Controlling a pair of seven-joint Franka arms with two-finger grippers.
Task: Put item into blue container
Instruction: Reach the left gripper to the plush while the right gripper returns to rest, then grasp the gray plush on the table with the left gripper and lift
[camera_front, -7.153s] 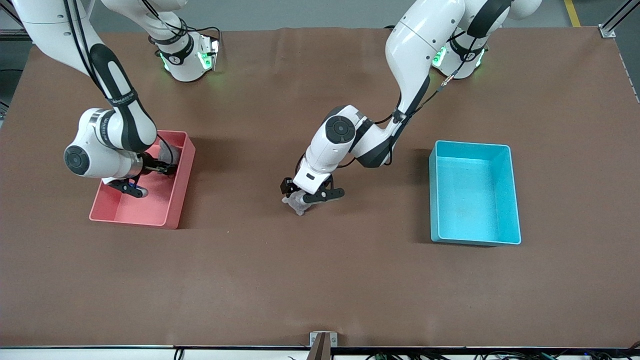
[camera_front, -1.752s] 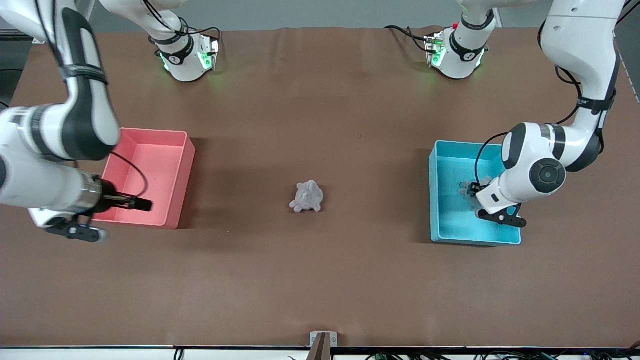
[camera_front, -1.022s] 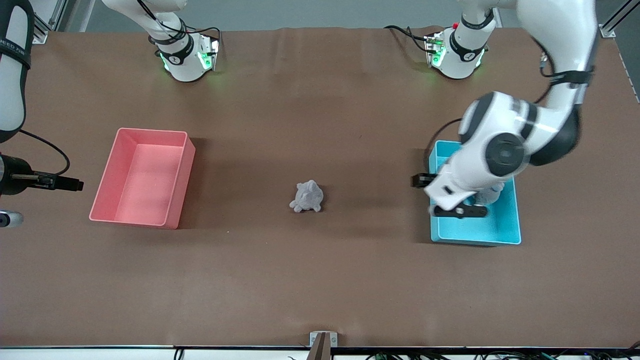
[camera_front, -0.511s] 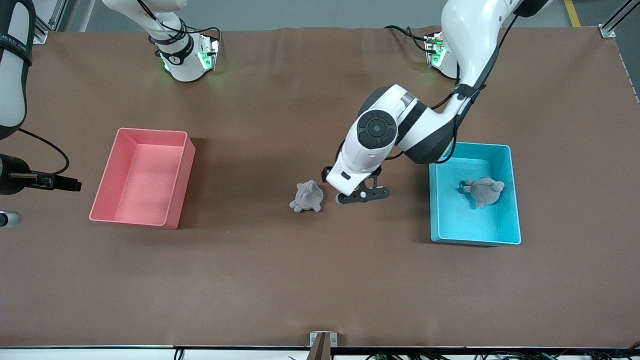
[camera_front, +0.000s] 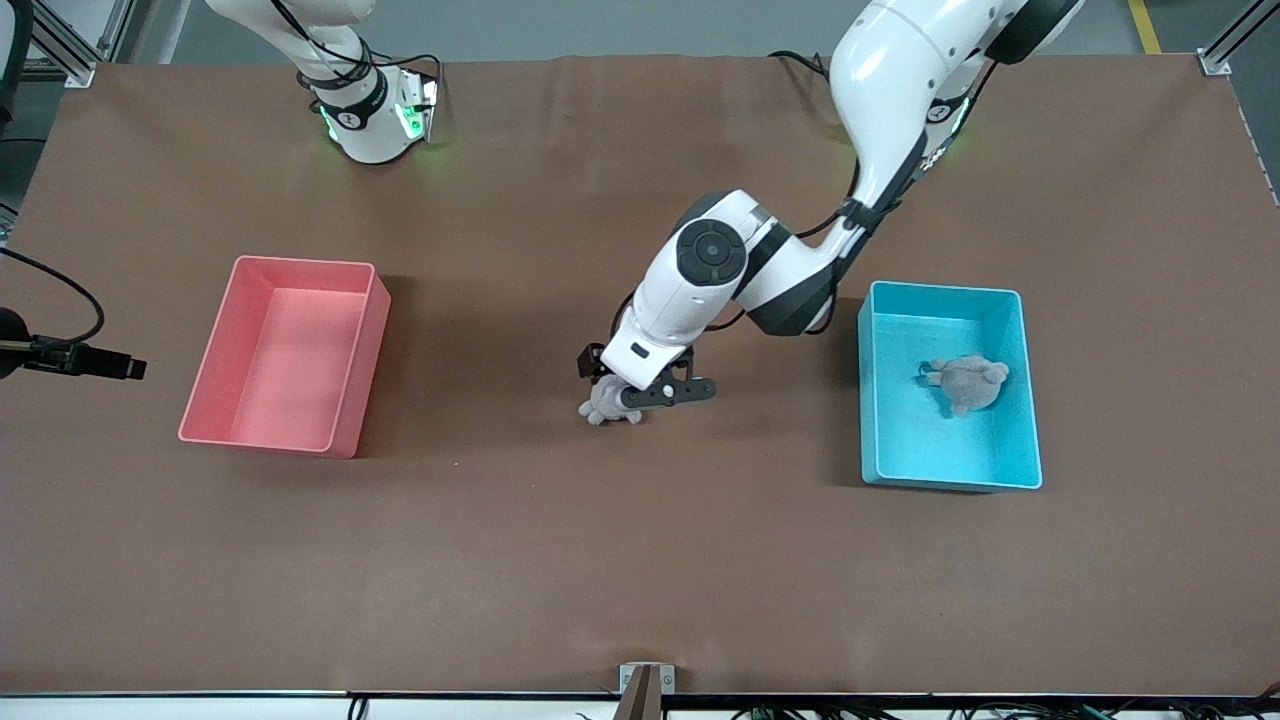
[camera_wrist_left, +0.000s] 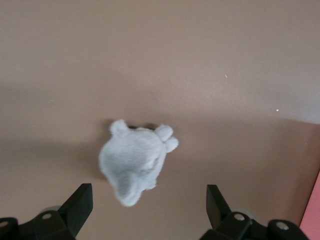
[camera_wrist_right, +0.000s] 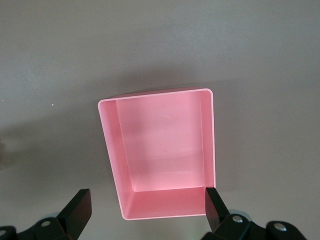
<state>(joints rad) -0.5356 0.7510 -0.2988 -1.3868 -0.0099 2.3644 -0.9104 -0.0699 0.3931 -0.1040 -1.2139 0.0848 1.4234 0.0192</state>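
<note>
At mid-table, between the two bins, lies our next item, a small grey plush toy (camera_front: 603, 405) resting on the brown table (camera_front: 640, 560), and our left gripper (camera_front: 640, 383) is over it with its fingers (camera_wrist_left: 75, 207) spread wide and nothing between them. From the left wrist view the grey plush toy (camera_wrist_left: 134, 165) sits between the two fingertips, roughly centred, and the tips are still well above the table surface. The blue container (camera_front: 1030, 400) stands toward the left arm's end of the table, well apart from this toy, and already holds a second grey plush (camera_front: 965, 380) near its middle. The pink bin (camera_front: 375, 330) stands toward the right arm's end, with nothing in it that we can see. Our right gripper (camera_wrist_right: 145, 212) hangs high over the pink bin (camera_wrist_right: 210, 150), open and carrying nothing, and that arm waits. We judge the risk from here to lie in the approach: if we come down off-centre, one finger may meet the soft body first and push it sideways, so that we pinch only an ear or a limb. A thin hold on squashy fabric could slip during the carry and drop the toy short of the blue container, or on its rim.
</note>
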